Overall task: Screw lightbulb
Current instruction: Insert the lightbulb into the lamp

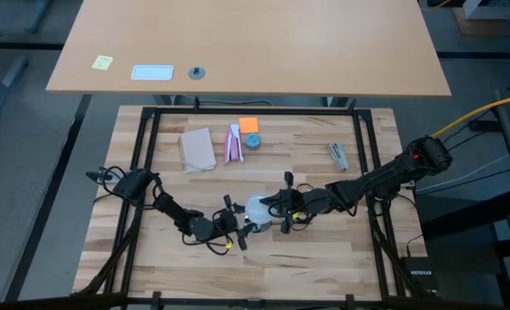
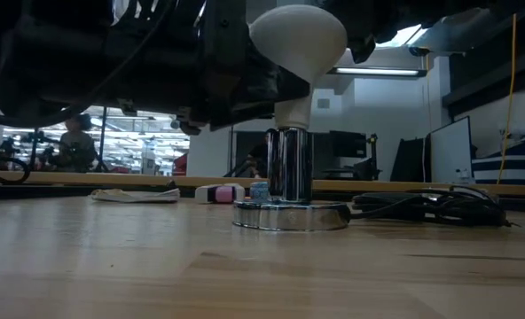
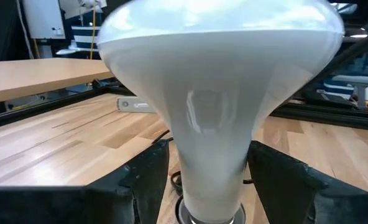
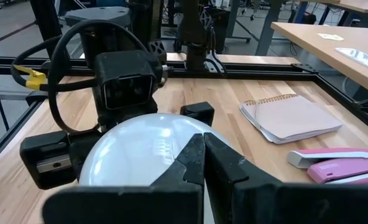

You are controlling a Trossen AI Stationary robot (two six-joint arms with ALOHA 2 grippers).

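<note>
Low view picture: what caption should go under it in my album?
White lightbulb standing neck-down in a shiny socket on the wooden table.

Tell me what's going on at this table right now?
Both arms meet at a lightbulb standing neck-down in a shiny socket near the table's front middle. The left gripper has its fingers on either side of the bulb's neck. The right gripper sits shut over the bulb's globe. A notebook and a pink stapler lie farther back on the table.
</note>
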